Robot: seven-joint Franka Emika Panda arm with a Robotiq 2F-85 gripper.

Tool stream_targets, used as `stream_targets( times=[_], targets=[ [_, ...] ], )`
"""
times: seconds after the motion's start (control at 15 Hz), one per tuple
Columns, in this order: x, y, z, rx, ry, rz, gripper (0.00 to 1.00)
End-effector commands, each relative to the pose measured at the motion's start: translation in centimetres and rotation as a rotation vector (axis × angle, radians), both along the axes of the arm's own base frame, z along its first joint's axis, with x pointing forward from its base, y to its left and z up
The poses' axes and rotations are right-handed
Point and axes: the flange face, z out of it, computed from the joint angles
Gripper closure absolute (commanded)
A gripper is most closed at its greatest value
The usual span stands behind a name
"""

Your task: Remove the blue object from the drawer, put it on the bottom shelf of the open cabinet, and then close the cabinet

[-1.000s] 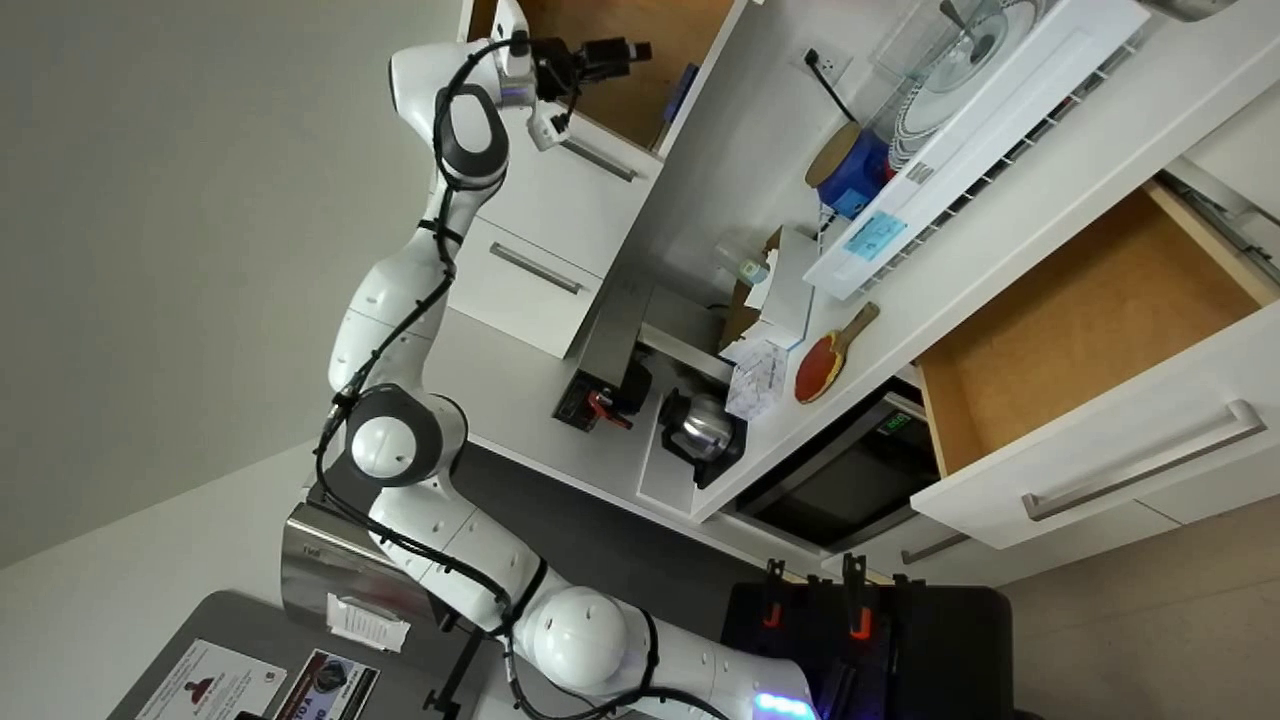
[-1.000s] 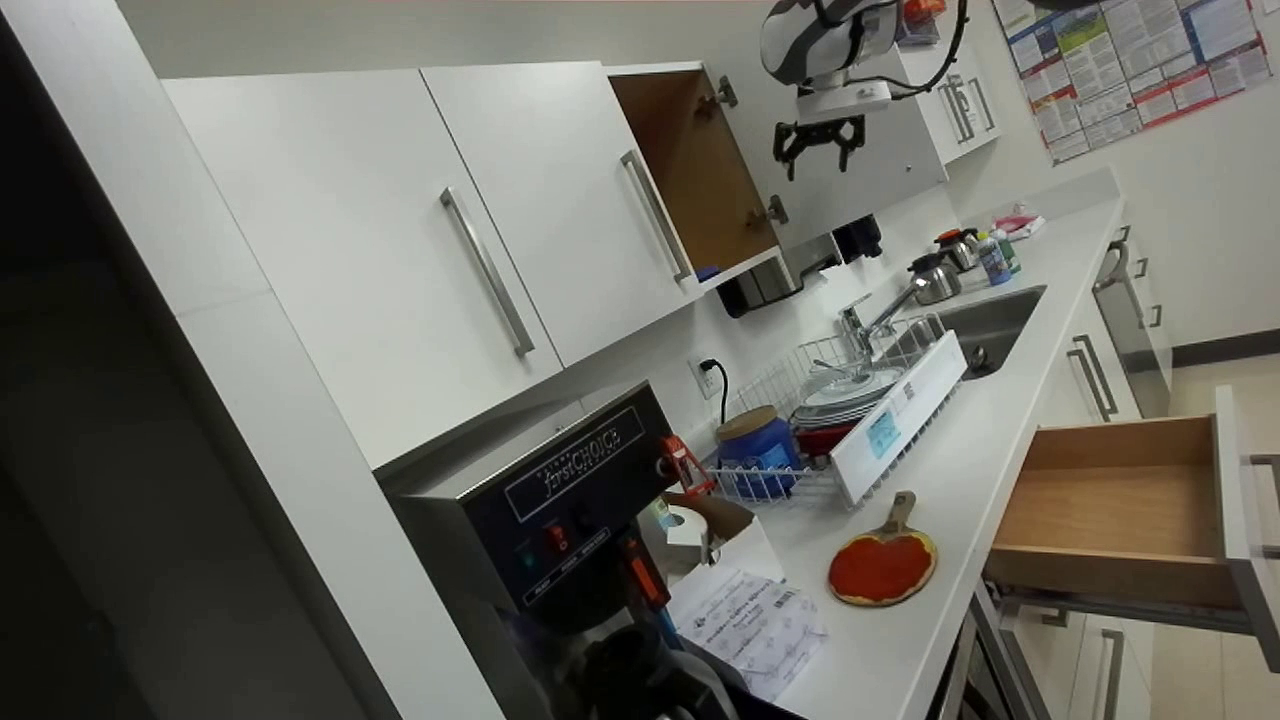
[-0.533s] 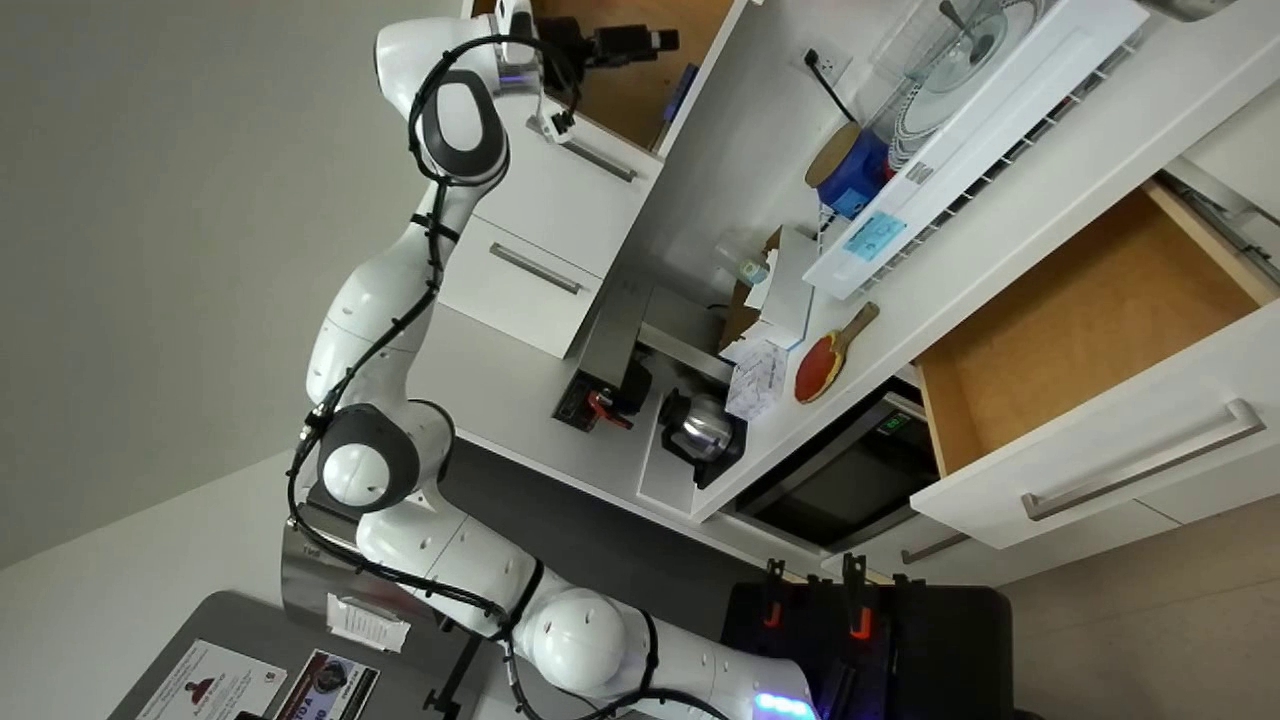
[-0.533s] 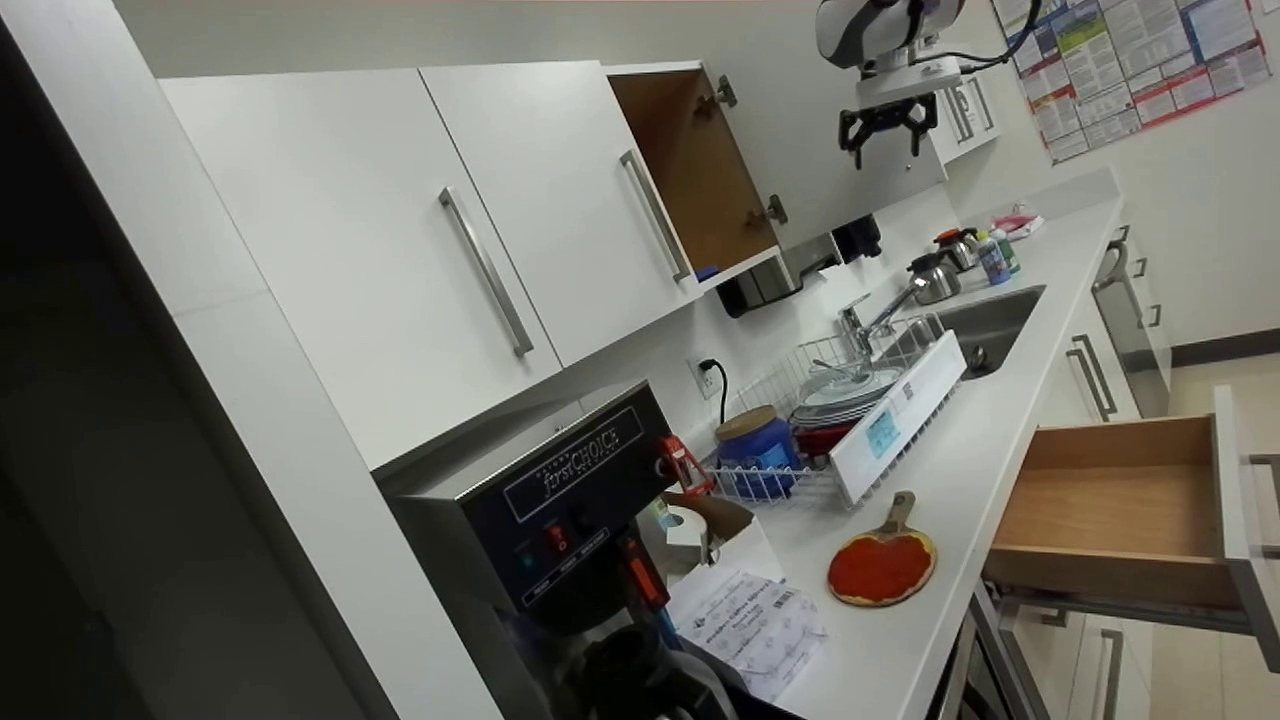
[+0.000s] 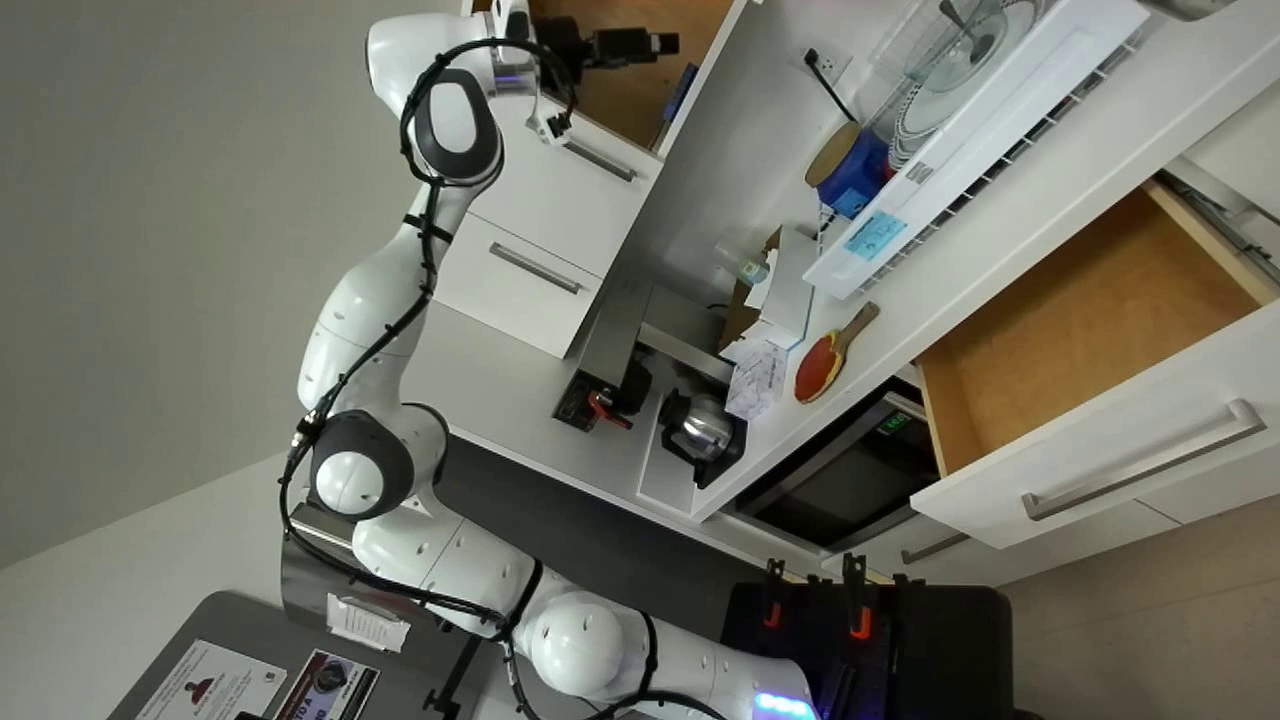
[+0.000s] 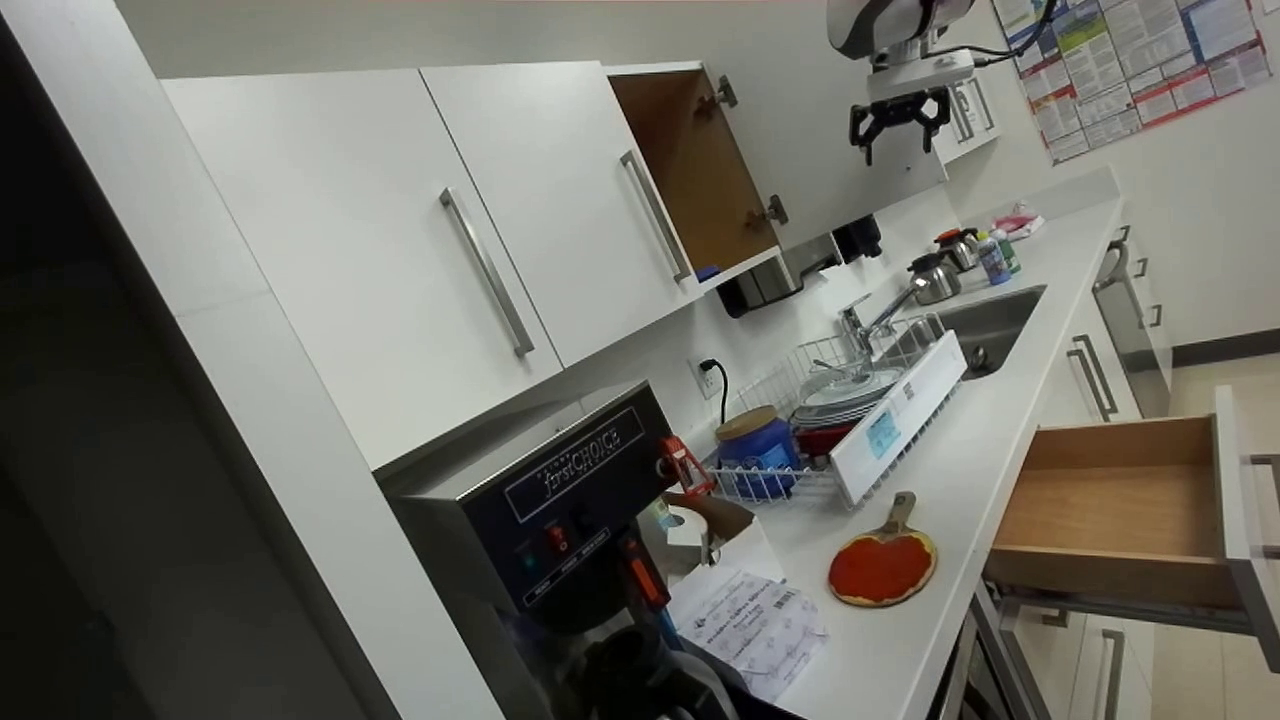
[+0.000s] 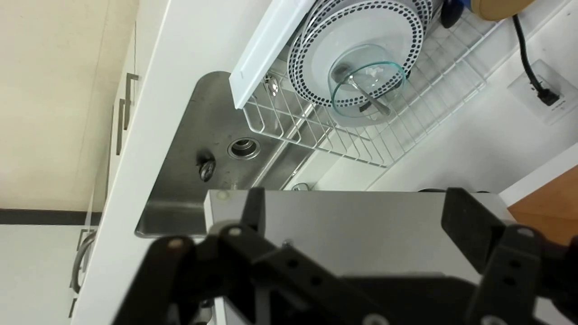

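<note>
The small bright blue object (image 5: 681, 91) lies on the bottom shelf of the open cabinet (image 6: 715, 185), near its edge. A bit of the blue object also shows in an exterior view (image 6: 707, 272), mostly hidden by the neighbouring door. The cabinet's flat white door (image 6: 830, 195) stands swung wide open. My gripper (image 6: 900, 152) is open with nothing between its fingers, in front of the door's outer part. In the wrist view the gripper (image 7: 354, 203) has its fingers wide apart, with the white door panel behind them. The drawer (image 6: 1120, 510) is pulled out, its wooden bottom bare.
A dish rack (image 6: 890, 420) with plates and a blue jar (image 6: 757, 450) stands on the counter below. A sink (image 7: 216, 158) lies beyond it. A red paddle (image 6: 882, 568) and a coffee machine (image 6: 580, 500) are nearer. A closed cabinet door (image 6: 560, 200) adjoins the opening.
My gripper has moved along the open door, away from the cabinet opening, rightward in an exterior view, slowing lately. It stays open. The blue object, door and drawer have not moved.
</note>
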Motion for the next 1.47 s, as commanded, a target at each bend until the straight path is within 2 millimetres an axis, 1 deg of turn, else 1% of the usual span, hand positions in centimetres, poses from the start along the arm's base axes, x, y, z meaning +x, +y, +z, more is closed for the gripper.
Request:
stream_targets(
  times=[0.0,0.33,0.47,0.53,0.6,0.73,1.0,1.07,1.13,1.2,1.33,1.4],
  targets=[
    [-1.0,-2.6,1.1,-0.035,0.052,-0.100,0.00],
    [-5.5,-8.5,2.8,-0.069,0.158,-0.314,0.00],
    [-6.7,-10.4,3.2,-0.049,0.168,-0.392,0.00],
    [-7.0,-11.3,3.3,-0.035,0.155,-0.431,0.00],
    [-7.1,-12.2,3.3,-0.019,0.141,-0.474,0.00],
    [-6.7,-14.0,2.2,0.051,0.101,-0.569,0.00],
    [-4.8,-16.5,-1.8,0.220,0.050,-0.718,0.00],
    [-4.3,-17.0,-2.5,0.251,0.029,-0.757,0.25],
    [-4.0,-17.4,-3.0,0.275,0.012,-0.792,0.26],
    [-3.7,-17.8,-3.5,0.296,-0.007,-0.824,0.34],
    [-3.3,-18.4,-3.8,0.337,-0.051,-0.880,0.51],
    [-3.1,-18.6,-3.8,0.354,-0.074,-0.903,0.57]
  ],
)
